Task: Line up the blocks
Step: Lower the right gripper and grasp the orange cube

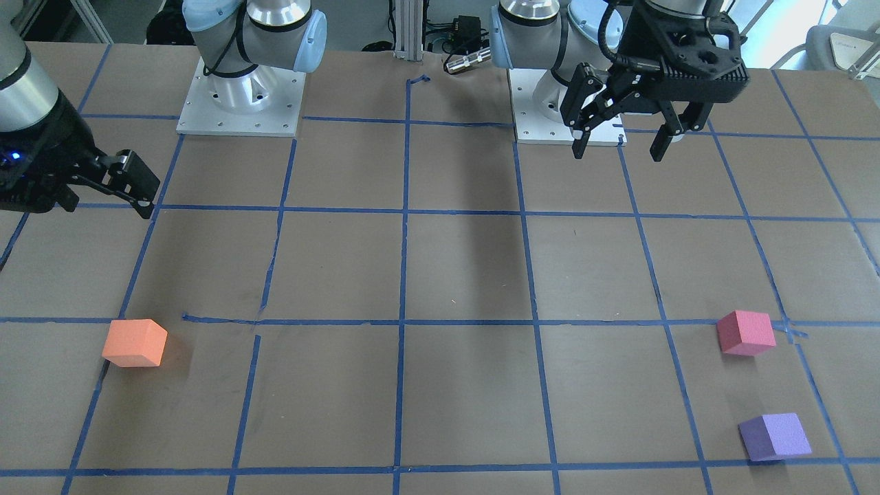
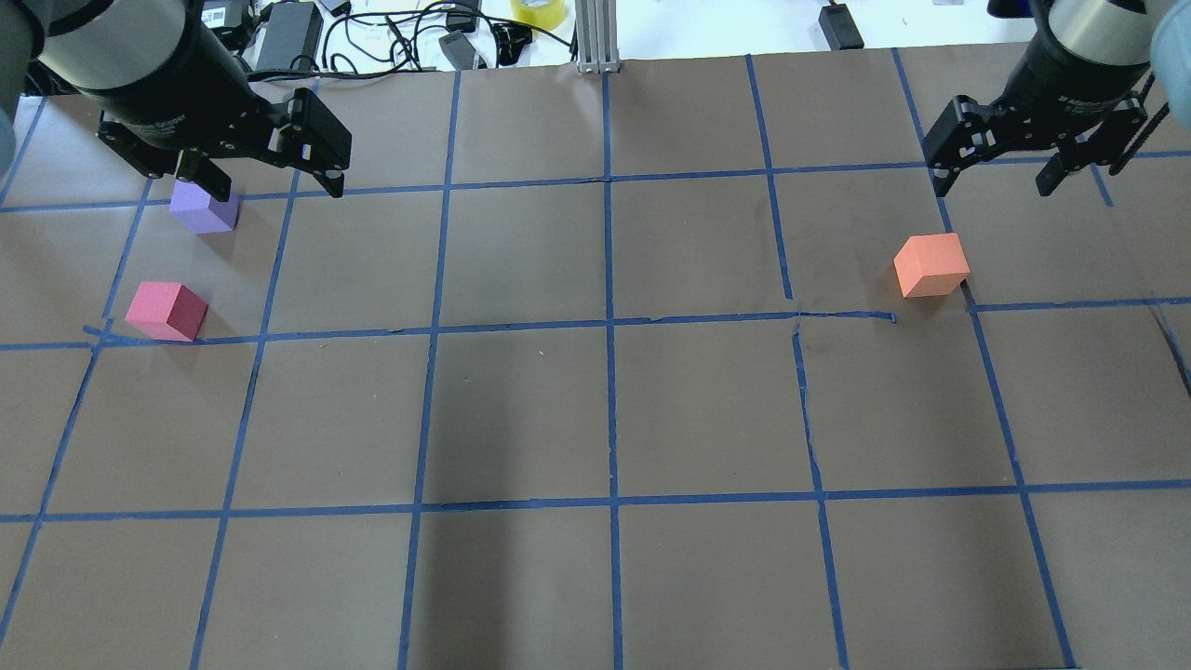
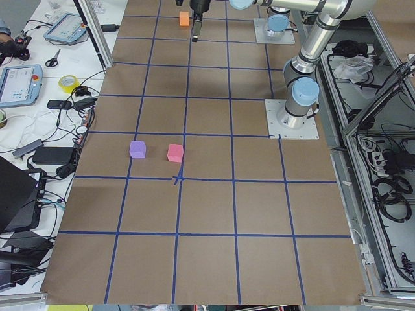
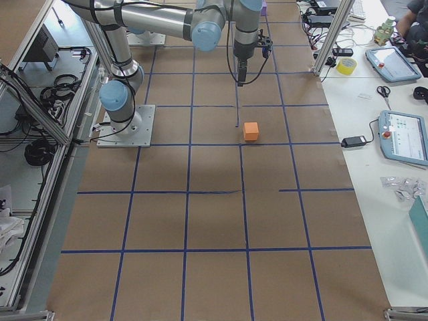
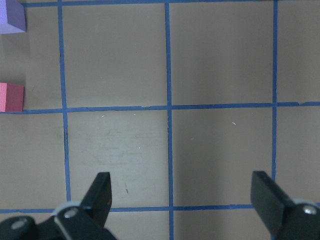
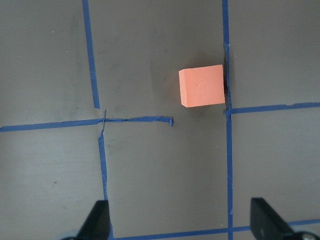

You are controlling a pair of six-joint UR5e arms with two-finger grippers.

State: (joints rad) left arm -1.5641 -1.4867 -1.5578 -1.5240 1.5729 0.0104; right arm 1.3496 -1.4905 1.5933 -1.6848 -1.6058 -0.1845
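Note:
The orange block sits alone on the table's right side, also in the right wrist view. The pinkish-red block and the purple block sit near each other on the left side, a small gap between them. Both show at the left edge of the left wrist view, pinkish-red and purple. My left gripper hangs open and empty above the table, beside these two. My right gripper hangs open and empty above the table, near the orange block.
The brown table carries a grid of blue tape lines. The two arm bases stand at the robot's edge. Cables, a power brick and a tape roll lie past the far edge. Tablets lie on the side bench.

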